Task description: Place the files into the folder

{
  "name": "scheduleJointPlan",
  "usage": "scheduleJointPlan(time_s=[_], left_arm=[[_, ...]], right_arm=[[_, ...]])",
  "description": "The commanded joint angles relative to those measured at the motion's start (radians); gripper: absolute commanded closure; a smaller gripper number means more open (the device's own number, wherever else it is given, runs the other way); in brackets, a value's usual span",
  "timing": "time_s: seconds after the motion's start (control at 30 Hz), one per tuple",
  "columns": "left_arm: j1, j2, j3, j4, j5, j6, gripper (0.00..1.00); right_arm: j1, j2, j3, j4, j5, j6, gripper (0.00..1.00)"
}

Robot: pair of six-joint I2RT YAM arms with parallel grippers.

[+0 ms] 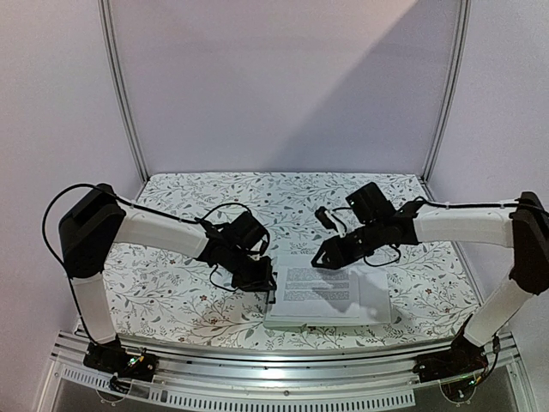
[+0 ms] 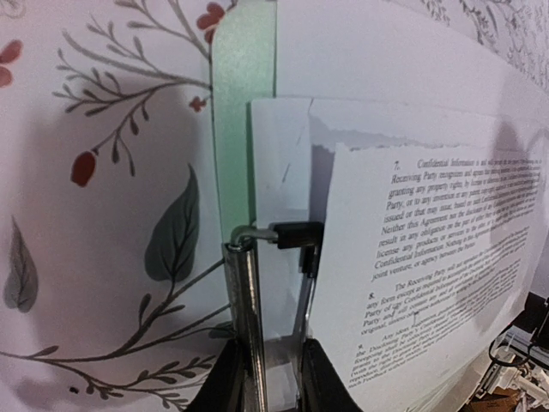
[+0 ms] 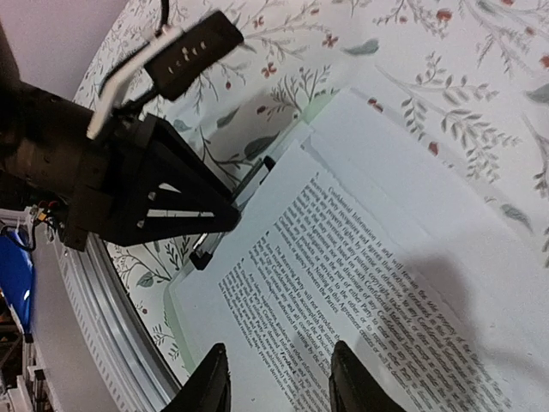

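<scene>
The pale green folder (image 1: 287,323) lies flat at the table's near middle, with white files stacked on it. The top file (image 1: 313,285) shows printed text up; blank sheets (image 1: 375,300) stick out beneath it to the right. My left gripper (image 1: 266,281) is at the folder's left short edge, shut on the metal clip (image 2: 257,292), with the green board (image 2: 243,129) and printed sheet (image 2: 429,257) beside it. My right gripper (image 1: 326,256) is open, hovering just above the printed sheet (image 3: 360,283), fingertips (image 3: 210,378) apart and holding nothing. The left gripper (image 3: 206,219) shows in the right wrist view.
A floral tablecloth (image 1: 171,283) covers the table. An aluminium rail (image 1: 283,360) runs along the near edge just below the folder. White walls with metal posts (image 1: 124,94) enclose the back and sides. Cables hang off both wrists.
</scene>
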Motion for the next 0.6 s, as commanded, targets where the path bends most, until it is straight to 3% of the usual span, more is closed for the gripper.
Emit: scheduleJointPlan(time_s=[0.0, 0.2, 0.57], left_arm=[[0.008, 0.06, -0.014, -0.079, -0.031, 0.0, 1.0], [0.008, 0.048, -0.021, -0.074, -0.031, 0.0, 1.0], [0.009, 0.052, -0.033, -0.045, -0.014, 0.001, 1.0]], right_arm=[[0.006, 0.101, -0.086, 0.288, -0.195, 0.061, 0.64], [0.011, 0.201, -0.097, 0.432, -0.294, 0.139, 0.71], [0.016, 0.296, -0.092, 0.495, -0.325, 0.186, 0.72]])
